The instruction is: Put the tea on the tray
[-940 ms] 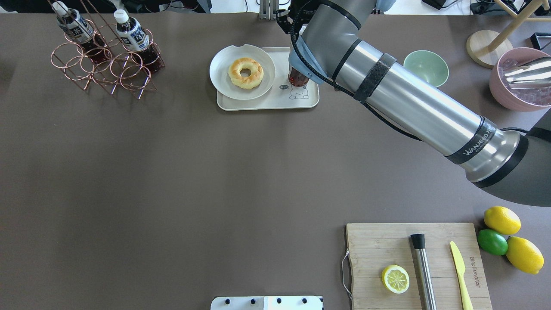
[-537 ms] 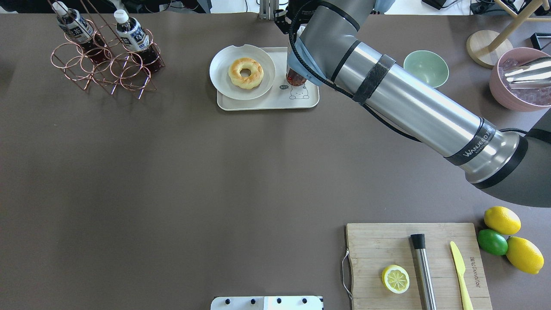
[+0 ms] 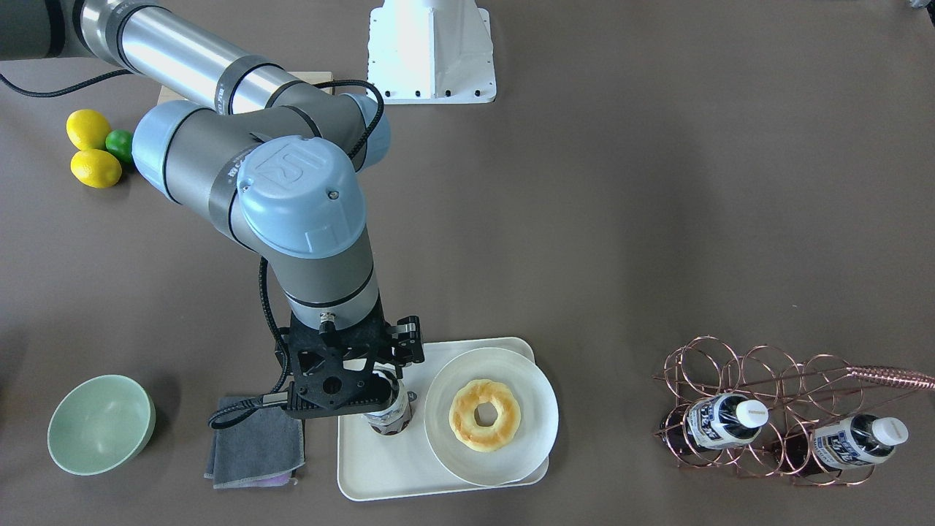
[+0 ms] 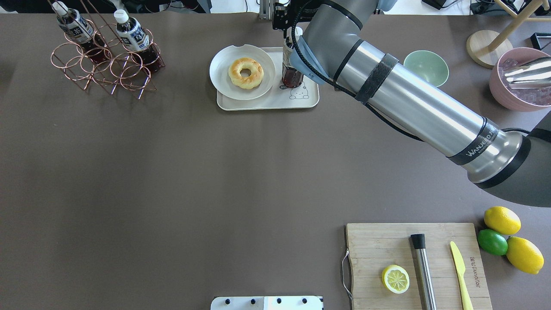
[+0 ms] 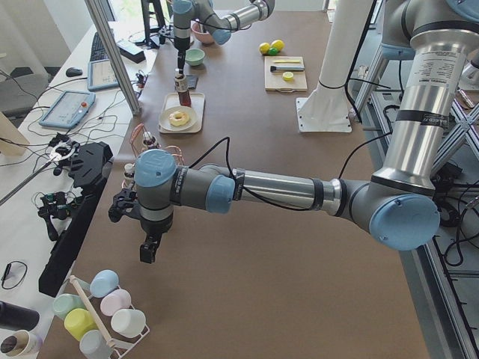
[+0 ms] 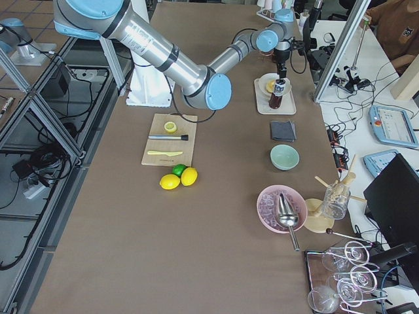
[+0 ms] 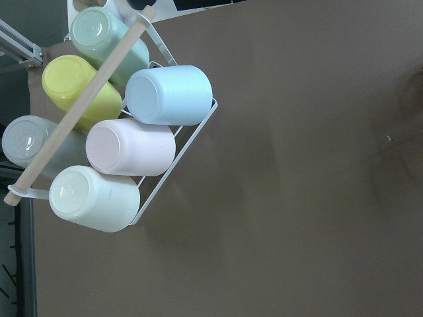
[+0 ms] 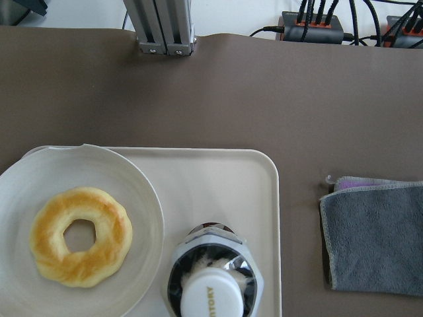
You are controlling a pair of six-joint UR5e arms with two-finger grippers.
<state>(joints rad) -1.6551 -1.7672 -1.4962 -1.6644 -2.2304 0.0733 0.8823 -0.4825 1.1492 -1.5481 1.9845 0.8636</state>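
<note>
The tea (image 4: 292,75), a small bottle of dark liquid with a white cap, stands upright over the cream tray (image 4: 275,102), between the plate and the drawn bear. I cannot tell whether its base touches the tray. My right gripper (image 4: 289,38) is above it and opening. The front view shows the gripper (image 3: 383,391) over the tea (image 3: 387,416) and the tray (image 3: 380,467). The right wrist view looks straight down on the cap (image 8: 211,290) and the tray (image 8: 218,178). My left gripper (image 5: 148,253) hangs over bare table, far from the tray. I cannot tell whether it is open or shut.
A white plate with a doughnut (image 4: 242,72) fills the tray's left part. Two alike bottles (image 4: 131,36) lie in a copper wire rack (image 4: 103,69) at far left. A grey cloth (image 3: 256,442) and green bowl (image 4: 426,68) are beside the tray. A cutting board (image 4: 374,241) is front right.
My right gripper has shifted the tea slightly left over the tray, closer to the plate. More of the bottle and its cap shows from under the arm.
</note>
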